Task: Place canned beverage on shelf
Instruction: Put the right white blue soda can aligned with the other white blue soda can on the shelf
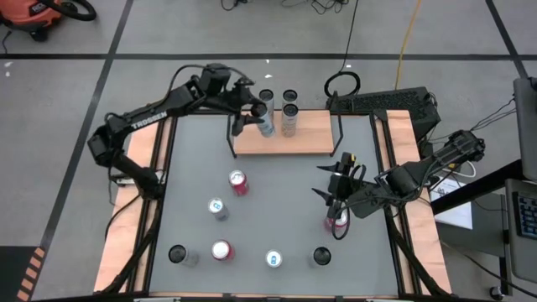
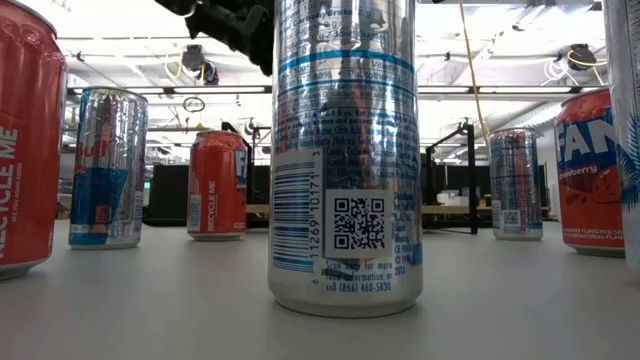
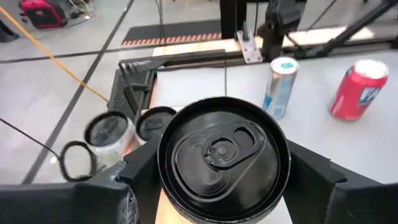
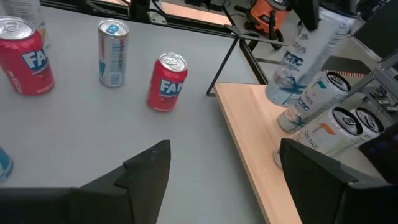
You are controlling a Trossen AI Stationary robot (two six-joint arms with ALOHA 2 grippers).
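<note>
Left claw grips a can over the shelf.

Grey floor with dark tape lines; orange vacuum at corner; yellow cable across floor; ceiling strip lights.

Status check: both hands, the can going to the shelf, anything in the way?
Left hand clamped on a slim black-topped can over the shelf. Right hand open above the table, holding nothing. Three cans stand on the shelf beside the drop spot.
</note>
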